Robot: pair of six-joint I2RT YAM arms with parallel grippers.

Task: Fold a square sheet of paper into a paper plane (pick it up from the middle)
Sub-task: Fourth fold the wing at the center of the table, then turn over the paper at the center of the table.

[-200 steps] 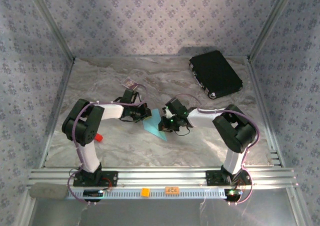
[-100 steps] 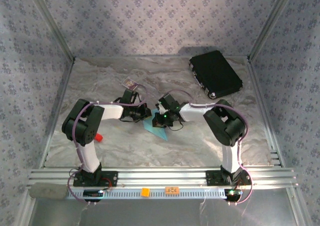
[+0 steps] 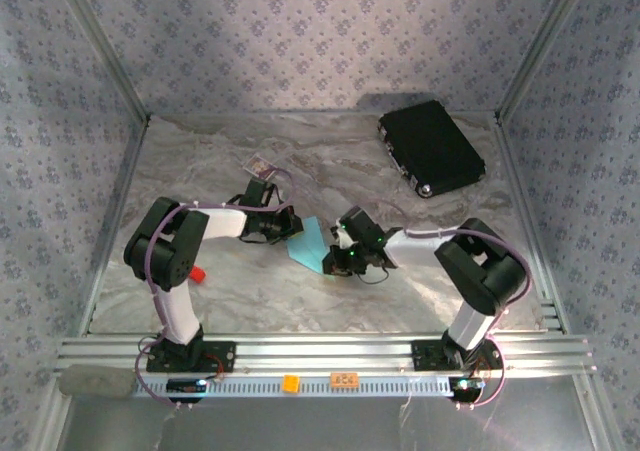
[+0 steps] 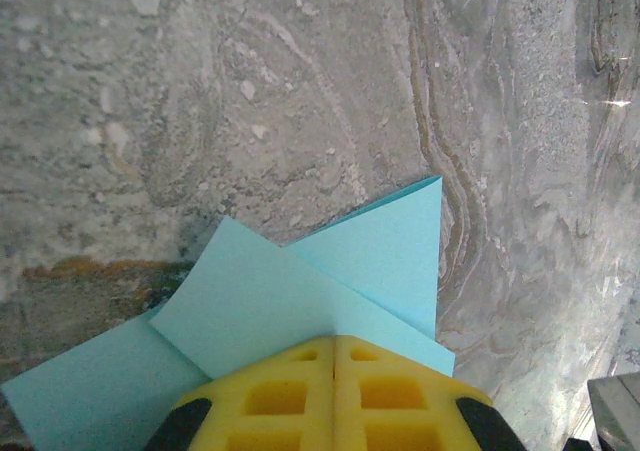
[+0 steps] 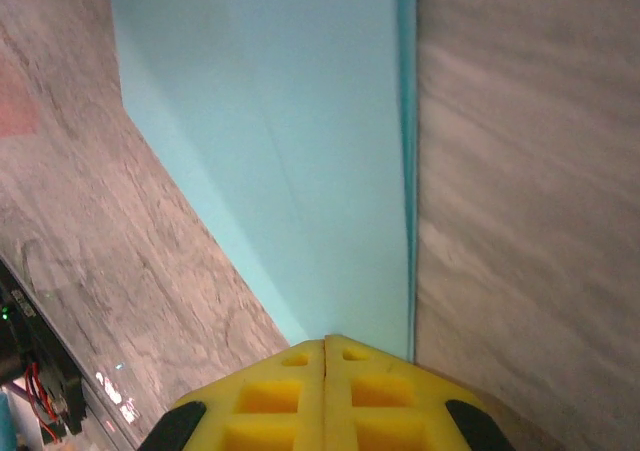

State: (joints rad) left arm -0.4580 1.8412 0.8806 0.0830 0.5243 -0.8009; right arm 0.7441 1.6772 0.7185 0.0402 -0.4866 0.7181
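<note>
At centre, right hand point(image 3: 336, 260) has shifted right, baring more paper point(image 3: 308, 240).

A black rectangular case point(image 3: 431, 148) lies flat near the far right corner of the grey marbled counter point(image 3: 250, 296). A small dark pale-bordered card point(image 3: 260, 165) lies left of centre, and a small red object point(image 3: 199, 272) lies nearer the left edge.
</note>
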